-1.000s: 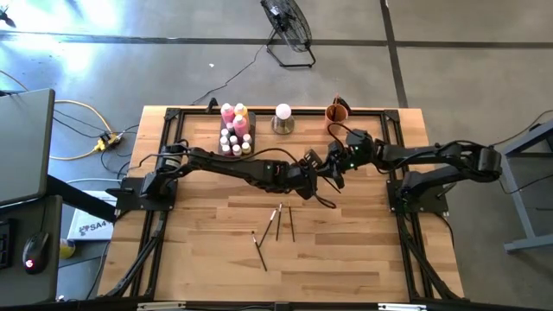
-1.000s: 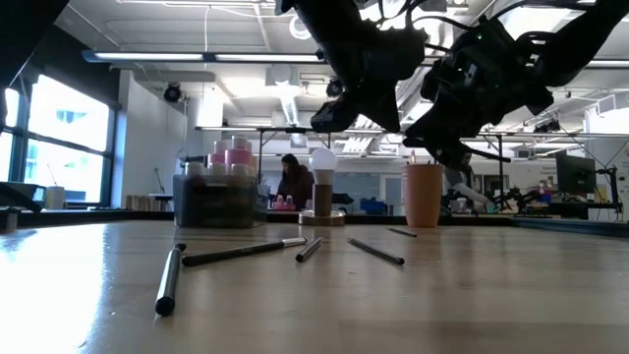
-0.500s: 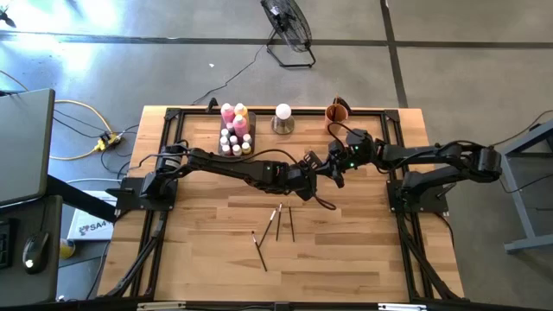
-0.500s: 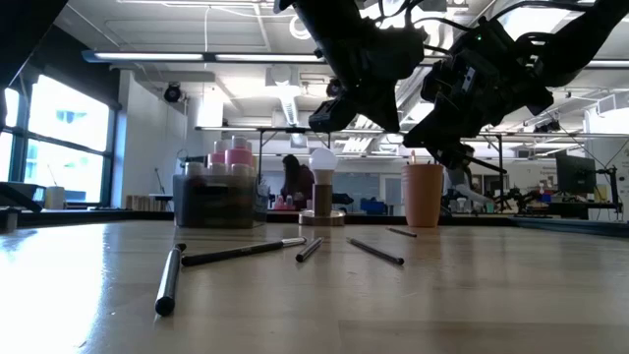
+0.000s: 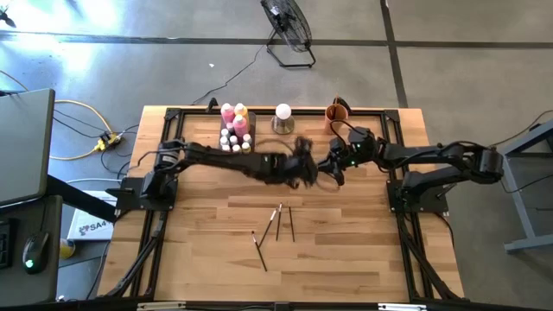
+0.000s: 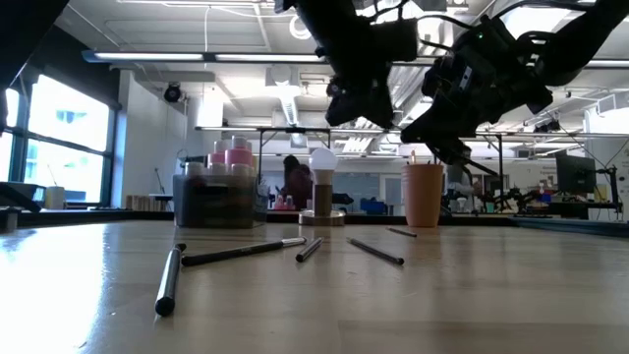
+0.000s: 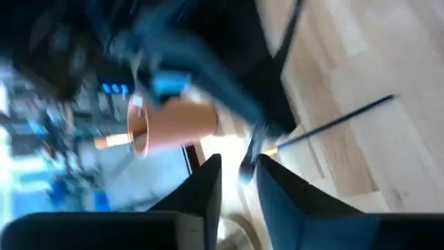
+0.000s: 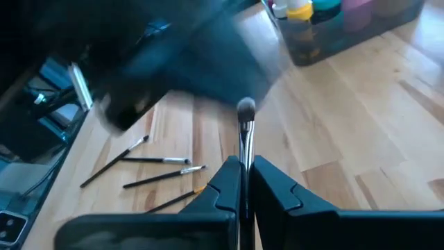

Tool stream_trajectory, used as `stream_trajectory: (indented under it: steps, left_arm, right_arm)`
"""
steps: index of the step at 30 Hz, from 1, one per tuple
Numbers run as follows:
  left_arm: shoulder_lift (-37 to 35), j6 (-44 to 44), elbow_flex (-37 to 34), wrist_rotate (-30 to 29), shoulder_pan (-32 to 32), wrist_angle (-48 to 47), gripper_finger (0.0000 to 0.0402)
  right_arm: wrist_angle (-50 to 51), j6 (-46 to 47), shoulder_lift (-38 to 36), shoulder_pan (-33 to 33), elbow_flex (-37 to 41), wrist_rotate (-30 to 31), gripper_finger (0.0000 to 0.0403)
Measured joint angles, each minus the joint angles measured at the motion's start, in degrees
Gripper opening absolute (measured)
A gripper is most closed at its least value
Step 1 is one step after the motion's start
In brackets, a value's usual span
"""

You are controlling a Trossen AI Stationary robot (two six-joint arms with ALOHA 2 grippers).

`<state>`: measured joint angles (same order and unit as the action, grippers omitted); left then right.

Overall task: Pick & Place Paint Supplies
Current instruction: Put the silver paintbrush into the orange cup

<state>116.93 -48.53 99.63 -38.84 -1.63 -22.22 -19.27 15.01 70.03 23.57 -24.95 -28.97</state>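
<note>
pink, yellow bottles [image 5: 233,113]; orange cup [image 5: 337,112]; white ball [image 5: 282,111]; dark brushes [image 5: 278,221]

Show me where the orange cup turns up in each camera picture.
High view: orange cup at the table's far edge, right of centre.
Low view: right of centre, at the back.
Left wrist view: left of centre.
Right wrist view: not in it.
Shared landmark: white ball beside it.

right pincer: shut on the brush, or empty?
Shut on it. In the right wrist view the right pincer has both fingers pressed against the brush handle, bristle head sticking out past the tips, above the table.
</note>
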Motion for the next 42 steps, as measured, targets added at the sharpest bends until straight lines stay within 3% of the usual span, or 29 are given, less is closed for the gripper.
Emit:
stream_trajectory:
  steps: [8,14,25,31,42]
  left_arm:
    - [-3.8,12.3,0.1,0.3,7.4,-5.9,0.0098]
    - [-7.0,18.8,0.3,1.4,11.4,-7.9,0.0084]
    - [-10.3,32.4,0.1,14.0,17.1,-22.4,0.0045]
    - [-11.3,32.5,-4.3,26.7,18.5,-16.7,0.0004]
    - [-18.5,37.3,-28.0,27.6,15.4,7.3,0.0001]
  right_arm:
    - [2.9,-0.4,-2.6,2.7,0.0,-2.9,0.0013]
    - [5.9,-3.3,-6.1,3.5,0.0,4.1,0.0013]
    - [-2.8,-6.4,-19.7,5.0,0.0,12.9,0.0013]
    - [-8.2,-10.2,-22.8,5.0,0.0,22.6,0.0013]
    - [-32.1,-11.9,-16.6,7.2,4.2,30.8,0.0013]
